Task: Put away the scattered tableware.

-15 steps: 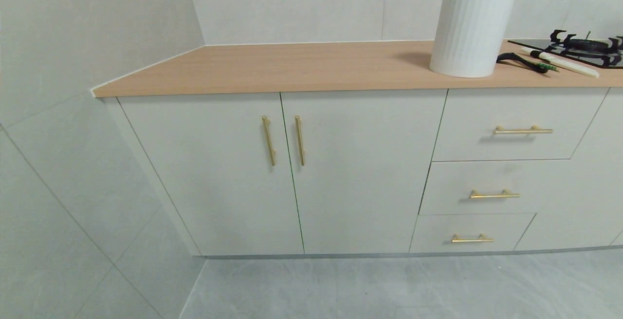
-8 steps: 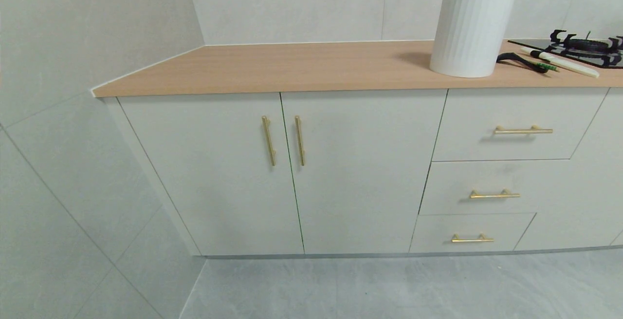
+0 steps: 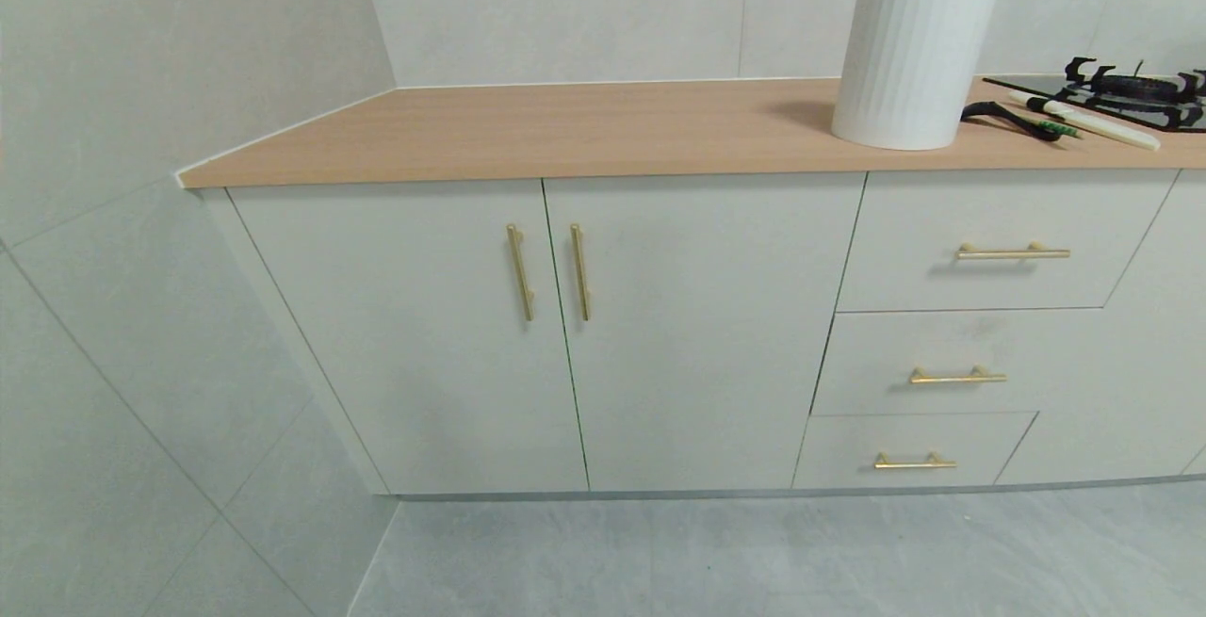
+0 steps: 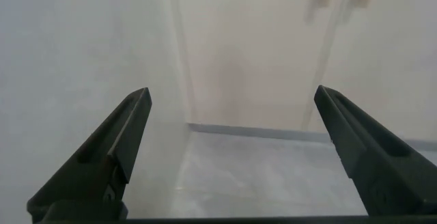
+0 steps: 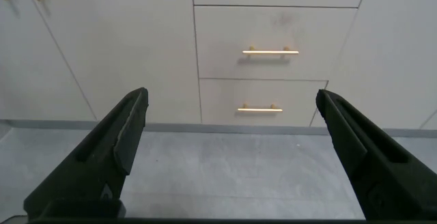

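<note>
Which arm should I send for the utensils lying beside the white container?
Right, probably. The utensils lie at the right end of the countertop, past the white container. The right gripper, fingers open, faces the drawers under that end; the left gripper faces the cabinet doors by the wall.

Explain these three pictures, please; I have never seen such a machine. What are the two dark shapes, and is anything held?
This is a robot with two arms. The wide picture comes from its head camera, facing a kitchen cabinet. On the wooden countertop stand a white ribbed container and, beside it, some utensils lying near a stove grate. The other two pictures come from wrist cameras. The dark shapes are parts of the grippers: the left gripper and the right gripper are both open and hold nothing.
</note>
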Available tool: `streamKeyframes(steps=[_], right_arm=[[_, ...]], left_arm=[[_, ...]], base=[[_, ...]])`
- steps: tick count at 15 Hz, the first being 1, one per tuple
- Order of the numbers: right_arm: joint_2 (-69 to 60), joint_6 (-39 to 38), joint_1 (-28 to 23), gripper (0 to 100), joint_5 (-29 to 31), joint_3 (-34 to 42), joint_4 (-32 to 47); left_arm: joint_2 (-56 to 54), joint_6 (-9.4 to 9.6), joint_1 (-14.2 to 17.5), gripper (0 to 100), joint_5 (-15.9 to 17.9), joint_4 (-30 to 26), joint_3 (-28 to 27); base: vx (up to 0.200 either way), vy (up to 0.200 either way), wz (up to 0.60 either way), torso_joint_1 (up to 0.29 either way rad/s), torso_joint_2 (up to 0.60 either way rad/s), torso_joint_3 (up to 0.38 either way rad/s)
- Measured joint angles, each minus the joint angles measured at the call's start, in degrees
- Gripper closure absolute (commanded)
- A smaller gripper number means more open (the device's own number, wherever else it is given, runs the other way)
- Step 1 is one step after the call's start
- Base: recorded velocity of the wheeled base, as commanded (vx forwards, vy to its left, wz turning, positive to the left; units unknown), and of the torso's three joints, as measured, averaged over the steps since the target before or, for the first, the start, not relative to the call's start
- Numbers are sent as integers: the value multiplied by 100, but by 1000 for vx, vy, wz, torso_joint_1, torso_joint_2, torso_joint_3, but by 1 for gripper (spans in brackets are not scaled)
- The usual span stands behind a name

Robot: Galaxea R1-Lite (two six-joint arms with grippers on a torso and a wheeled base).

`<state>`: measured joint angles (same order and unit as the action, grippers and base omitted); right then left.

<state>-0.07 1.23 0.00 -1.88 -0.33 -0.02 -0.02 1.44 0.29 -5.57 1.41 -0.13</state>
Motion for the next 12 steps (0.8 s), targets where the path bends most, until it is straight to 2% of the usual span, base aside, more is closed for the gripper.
streamKeyframes(steps=[1, 2, 12], right_arm=[[-2, -12, 5, 0, -6, 6, 2], [-2, -17, 13, 0, -11, 12, 5], [-2, -20, 16, 0, -28, 22, 29]], left_arm=[[-2, -46, -5, 0, 379, -106, 9], [-2, -65, -13, 0, 457, -141, 11], [-5, -117, -13, 0, 467, -146, 13]], base=[[0, 0, 0, 0, 0, 0], [0, 0, 0, 0, 0, 0], [0, 0, 0, 0, 0, 0]])
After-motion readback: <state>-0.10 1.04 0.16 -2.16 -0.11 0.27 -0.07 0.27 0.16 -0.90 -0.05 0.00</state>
